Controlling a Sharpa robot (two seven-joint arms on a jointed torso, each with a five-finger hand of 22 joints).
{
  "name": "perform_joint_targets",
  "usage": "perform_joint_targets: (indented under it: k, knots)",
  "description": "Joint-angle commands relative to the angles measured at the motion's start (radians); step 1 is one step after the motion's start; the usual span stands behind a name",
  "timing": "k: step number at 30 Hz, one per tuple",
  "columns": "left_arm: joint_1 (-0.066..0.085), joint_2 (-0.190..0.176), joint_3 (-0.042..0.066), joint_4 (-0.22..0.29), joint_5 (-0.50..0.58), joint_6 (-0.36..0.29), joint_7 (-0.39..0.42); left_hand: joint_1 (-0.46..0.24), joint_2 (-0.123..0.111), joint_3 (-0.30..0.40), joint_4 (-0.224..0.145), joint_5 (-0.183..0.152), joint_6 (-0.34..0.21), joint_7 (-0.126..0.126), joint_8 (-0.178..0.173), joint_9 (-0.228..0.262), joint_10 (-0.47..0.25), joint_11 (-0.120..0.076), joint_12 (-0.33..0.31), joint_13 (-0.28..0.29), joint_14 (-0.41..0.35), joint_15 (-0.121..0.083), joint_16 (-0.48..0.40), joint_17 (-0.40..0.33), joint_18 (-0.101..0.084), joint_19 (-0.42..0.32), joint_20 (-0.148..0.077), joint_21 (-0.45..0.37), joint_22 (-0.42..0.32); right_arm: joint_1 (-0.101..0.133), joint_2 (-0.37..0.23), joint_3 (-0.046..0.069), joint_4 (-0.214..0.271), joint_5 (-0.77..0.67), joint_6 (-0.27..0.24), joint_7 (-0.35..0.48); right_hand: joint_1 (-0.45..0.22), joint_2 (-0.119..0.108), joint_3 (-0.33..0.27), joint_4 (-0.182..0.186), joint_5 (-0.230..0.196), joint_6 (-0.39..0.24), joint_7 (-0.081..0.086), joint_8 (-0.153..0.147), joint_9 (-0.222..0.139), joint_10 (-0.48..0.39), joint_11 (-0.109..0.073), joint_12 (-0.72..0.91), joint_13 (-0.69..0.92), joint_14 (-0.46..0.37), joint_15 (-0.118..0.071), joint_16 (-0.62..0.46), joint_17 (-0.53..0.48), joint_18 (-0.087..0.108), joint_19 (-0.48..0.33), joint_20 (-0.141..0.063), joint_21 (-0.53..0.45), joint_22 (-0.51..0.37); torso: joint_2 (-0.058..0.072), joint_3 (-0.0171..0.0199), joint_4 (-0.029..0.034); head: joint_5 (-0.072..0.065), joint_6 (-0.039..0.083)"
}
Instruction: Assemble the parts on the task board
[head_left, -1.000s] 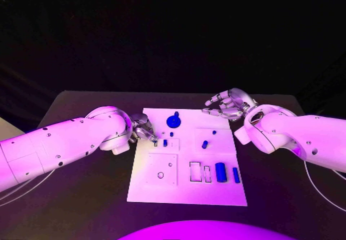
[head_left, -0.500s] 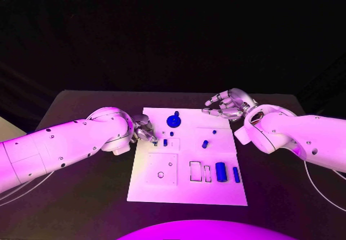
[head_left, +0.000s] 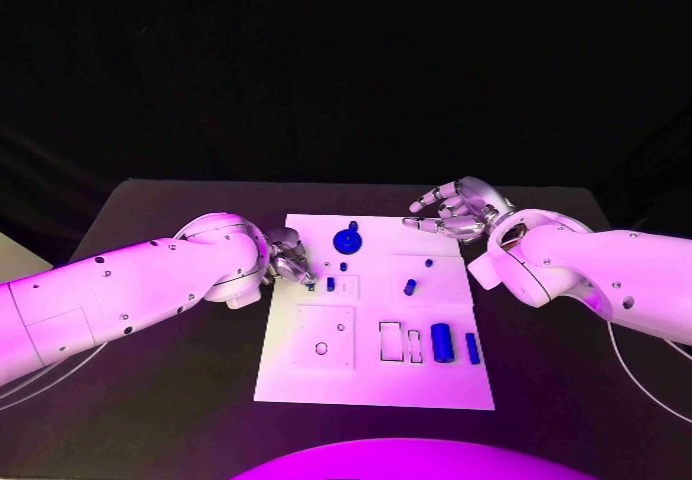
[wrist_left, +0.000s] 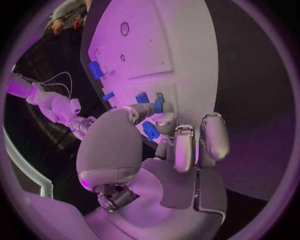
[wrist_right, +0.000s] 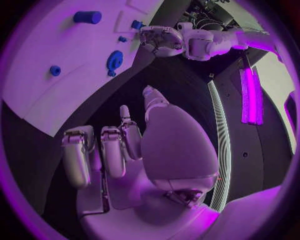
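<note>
My left hand (head_left: 287, 257) sits at the left edge of the task board (head_left: 375, 380), fingertips (wrist_left: 159, 105) touching a small blue part (head_left: 330, 285) near that edge; I cannot tell if I grip it. My right hand (head_left: 457, 210) hovers beyond the board's far right corner, fingers half curled, holding nothing. The blue cylinder (head_left: 441, 343) lies near the right edge, its long axis pointing away from me. The black table (head_left: 159, 400) has free room around the board.
</note>
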Motion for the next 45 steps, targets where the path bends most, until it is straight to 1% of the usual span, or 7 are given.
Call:
perform_joint_targets:
  k: [1,6,11,31,36,45]
  knots:
    - [-0.003,0.004,-0.003,0.005,-0.013,0.030,-0.003,0.002,0.011,0.145,-0.140,0.001,0.011,-0.010,0.006,0.002,0.009,0.000,0.002,-0.001,0.096,-0.008,-0.001,0.224,-0.011,0.008,0.000,0.003,0.001,-0.001,0.001,0.000,0.001,0.000,0.017,0.009,0.002,0.011,-0.005,0.001,0.002,0.003,0.000,0.003,0.001,-0.004,-0.005,-0.004,0.096,0.096,-0.001,-0.006,0.223,-0.014,0.105,0.001,0.004,0.263,0.000,-0.0002,0.0001,0.000,-0.001]
    - [-0.003,0.005,-0.003,0.009,-0.016,0.055,-0.003,0.001,0.011,0.146,-0.141,0.000,0.011,-0.011,0.007,0.002,0.008,0.000,0.000,-0.004,0.096,-0.008,0.000,0.225,-0.011,0.007,-0.001,0.003,0.000,-0.002,0.001,0.000,0.000,0.000,0.018,0.009,0.002,0.011,-0.005,0.001,0.002,0.003,0.000,0.003,0.001,-0.004,-0.005,-0.004,0.096,0.096,-0.001,-0.006,0.223,-0.014,0.105,0.001,0.004,0.263,0.000,-0.0011,-0.0004,0.000,-0.001]
    - [-0.004,0.006,-0.003,0.011,-0.017,0.066,-0.003,0.001,0.011,0.146,-0.141,0.000,0.011,-0.011,0.007,0.002,0.007,0.000,-0.002,-0.007,0.096,-0.008,0.000,0.225,-0.011,0.007,-0.001,0.003,0.000,-0.003,0.000,0.000,0.000,0.000,0.017,0.011,0.002,0.011,-0.005,0.001,0.002,0.003,0.000,0.003,0.001,-0.004,-0.005,-0.004,0.096,0.096,-0.001,-0.006,0.223,-0.014,0.105,0.001,0.004,0.263,0.000,-0.0007,0.0000,-0.001,-0.002]
    - [-0.004,0.005,-0.003,0.013,-0.026,0.079,-0.004,0.000,0.010,0.147,-0.142,-0.001,0.011,-0.011,0.007,0.003,0.007,0.000,-0.002,-0.008,0.097,-0.008,0.000,0.226,-0.011,0.007,-0.001,0.003,-0.001,-0.005,0.000,0.000,-0.002,0.000,0.018,0.012,0.002,0.011,-0.005,0.001,0.002,0.003,0.000,0.003,0.001,-0.004,-0.005,-0.004,0.096,0.096,-0.001,-0.006,0.223,-0.014,0.105,0.001,0.004,0.263,0.000,-0.0005,0.0003,0.000,-0.005]
    - [-0.004,0.004,-0.003,0.009,-0.034,0.080,-0.006,0.000,0.010,0.147,-0.142,-0.001,0.011,-0.011,0.007,0.003,0.007,0.000,-0.002,-0.008,0.097,-0.008,0.000,0.226,-0.011,0.007,-0.001,0.003,-0.001,-0.006,0.000,0.000,-0.002,0.000,0.018,0.012,0.002,0.011,-0.005,0.001,0.002,0.003,0.000,0.003,0.001,-0.004,-0.005,-0.004,0.096,0.096,-0.001,-0.006,0.223,-0.014,0.105,0.001,0.004,0.263,0.000,-0.0006,-0.0005,0.000,-0.005]
    - [-0.004,0.002,-0.003,0.000,-0.044,0.077,-0.008,-0.002,0.012,0.149,-0.144,-0.003,0.011,-0.011,0.008,0.003,0.007,-0.001,-0.002,-0.009,0.097,-0.008,0.000,0.226,-0.011,0.007,-0.001,0.003,-0.001,-0.006,0.000,0.000,-0.002,0.000,0.017,0.012,0.002,0.011,-0.005,0.001,0.002,0.003,0.000,0.003,0.001,-0.004,-0.005,-0.004,0.096,0.096,-0.001,-0.006,0.223,-0.014,0.105,0.001,0.004,0.263,0.000,-0.0004,0.0000,0.000,-0.005]
